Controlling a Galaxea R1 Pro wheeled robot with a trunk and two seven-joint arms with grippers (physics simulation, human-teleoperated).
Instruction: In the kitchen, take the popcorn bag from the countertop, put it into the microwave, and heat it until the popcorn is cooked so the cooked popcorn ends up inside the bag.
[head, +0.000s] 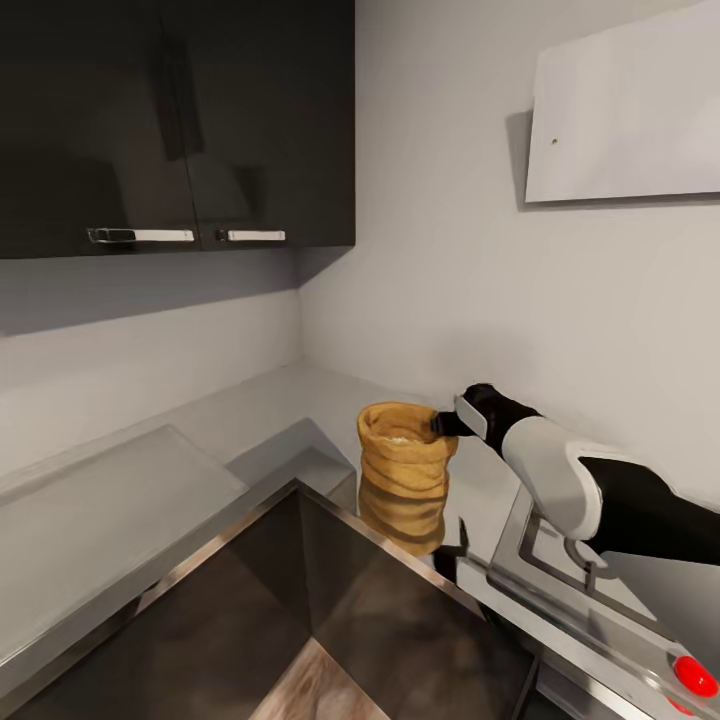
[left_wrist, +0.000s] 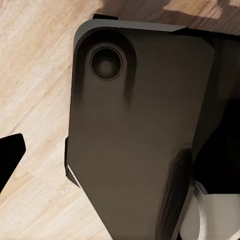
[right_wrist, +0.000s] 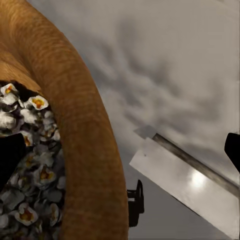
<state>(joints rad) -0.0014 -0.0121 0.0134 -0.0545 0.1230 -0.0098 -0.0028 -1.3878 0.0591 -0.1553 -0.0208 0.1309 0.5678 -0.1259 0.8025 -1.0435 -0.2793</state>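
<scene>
We see the short tan-brown paper popcorn bag (head: 405, 478) with wrinkly sides and a thick round rim standing upright on the smooth light grey countertop (head: 250, 410), near the corner where two pale walls meet. Our right gripper (head: 446, 424), black at the tip of the white and black arm, is at the bag's rim on the side nearest the arm. In the right wrist view the thick rim (right_wrist: 85, 140) runs between the two dark fingers (right_wrist: 233, 150), one inside the bag over the popcorn (right_wrist: 30, 165) and one outside, so the pincer straddles the rim, but we cannot tell if it is already clenched on it or only placed around it. The popcorn inside is white with yellow spots. Beside the bag, toward the robot, is the counter's inner corner (head: 330, 610), with dark cabinet fronts going down to the wooden floor, and to the right a steel gas hob with a red knob (head: 695, 676). Black wall cabinets with white handles (head: 180, 120) hang above. In the left wrist view we see a dark robot part (left_wrist: 135, 135) over a light wooden floor (left_wrist: 35, 75); a black fingertip (left_wrist: 10, 155) shows at the edge, and we cannot tell the state of the left pincer.
</scene>
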